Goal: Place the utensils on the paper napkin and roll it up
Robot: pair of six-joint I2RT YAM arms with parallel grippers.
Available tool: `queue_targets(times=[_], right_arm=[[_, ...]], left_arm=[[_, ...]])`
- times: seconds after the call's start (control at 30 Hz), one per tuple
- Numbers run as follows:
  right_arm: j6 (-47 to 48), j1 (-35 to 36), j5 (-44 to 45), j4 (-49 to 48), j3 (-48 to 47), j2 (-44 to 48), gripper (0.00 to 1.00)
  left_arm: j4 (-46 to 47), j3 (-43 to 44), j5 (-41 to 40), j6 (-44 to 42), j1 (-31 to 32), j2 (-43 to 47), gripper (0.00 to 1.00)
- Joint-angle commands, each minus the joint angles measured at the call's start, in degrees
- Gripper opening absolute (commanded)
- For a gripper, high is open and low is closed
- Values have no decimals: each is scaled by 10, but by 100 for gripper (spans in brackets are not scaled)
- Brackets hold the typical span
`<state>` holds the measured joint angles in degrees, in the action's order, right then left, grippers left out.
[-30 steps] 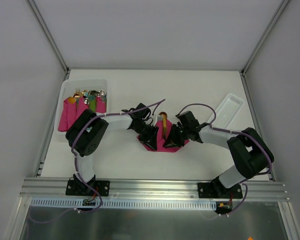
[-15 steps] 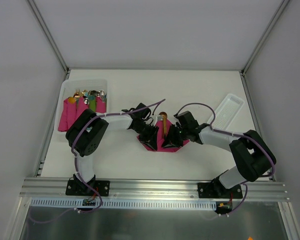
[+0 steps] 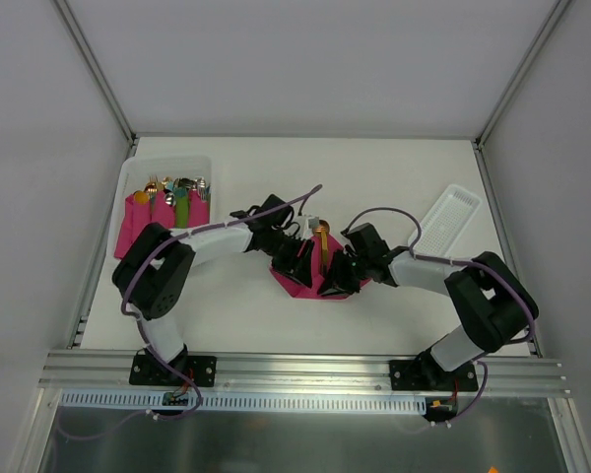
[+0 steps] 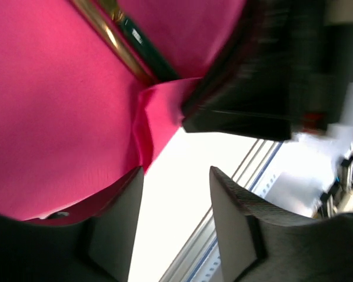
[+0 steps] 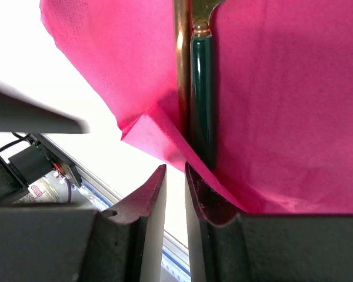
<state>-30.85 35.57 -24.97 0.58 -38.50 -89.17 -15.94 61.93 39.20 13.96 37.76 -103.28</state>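
The magenta paper napkin (image 3: 310, 284) lies at the table's middle with its near corner folded up. The gold utensils (image 3: 321, 244) lie on it, a round spoon bowl at the far end; a dark green handle (image 5: 202, 88) lies beside a gold one (image 5: 182, 59). My left gripper (image 3: 297, 260) is at the napkin's left side. In the left wrist view it (image 4: 176, 170) is open and empty, its fingers raised above the napkin (image 4: 59, 117). My right gripper (image 3: 339, 276) is at the right side. In the right wrist view it (image 5: 175, 167) is almost shut with a slim empty gap, at a folded napkin corner (image 5: 147, 129).
A clear bin (image 3: 138, 177) at the back left holds several pink napkin bundles (image 3: 163, 212) with mixed cutlery tips. A white ridged tray (image 3: 448, 217) lies at the right. The metal rail (image 3: 295, 370) runs along the near edge.
The left arm's elbow has swung left and its gripper has risen. The right gripper has barely moved. The napkin's sides have stayed about where they were.
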Motion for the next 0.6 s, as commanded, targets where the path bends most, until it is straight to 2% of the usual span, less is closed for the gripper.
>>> queue_targets(times=[0.0, 0.07, 0.17, 0.3, 0.57], right_arm=[[1, 3, 8, -22, 4, -10, 22], [-1, 3, 8, -22, 1, -13, 22], [-3, 3, 9, -22, 0, -14, 21], [-7, 5, 9, -22, 0, -12, 21], [-11, 4, 12, -15, 2, 0, 21]], left_arm=[[-14, 0, -60, -12, -21, 114, 50], [-36, -9, -105, -28, -27, 149, 54], [-47, -20, -152, -47, -33, 157, 64], [-85, -11, -193, -29, -51, 112, 63], [-92, 14, -283, -8, -57, 35, 55]])
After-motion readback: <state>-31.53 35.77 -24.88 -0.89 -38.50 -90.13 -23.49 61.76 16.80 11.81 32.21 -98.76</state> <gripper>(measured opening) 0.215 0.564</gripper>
